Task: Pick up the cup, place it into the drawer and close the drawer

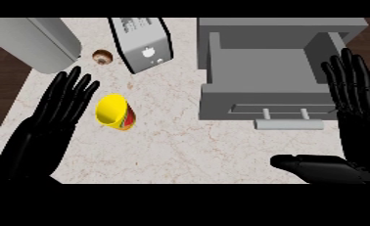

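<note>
Yellow plastic, by the look of it: the small yellow cup with a red band round its lower body [115,112] stands on the pale marbled bench [180,146], mouth tipped toward me, just right of my left hand [45,122], whose fingers [66,90] lie straight and released, holding nothing. My right hand [347,122] is likewise open, fingers straight along the right side of the grey pulled-out drawer [267,80], thumb stretched across the bench below its pale bar handle [289,124]. The drawer gapes open and well apart from the cup. I judge the cup light, stiff and thin-walled, probably smooth enough to slip, and easy to topple with a nudge. I would close on its body from the side, below the rim, and not on the lip. Behind it sit a grey boxy appliance [145,44] and a small brown round object [103,56], untouched.
</note>
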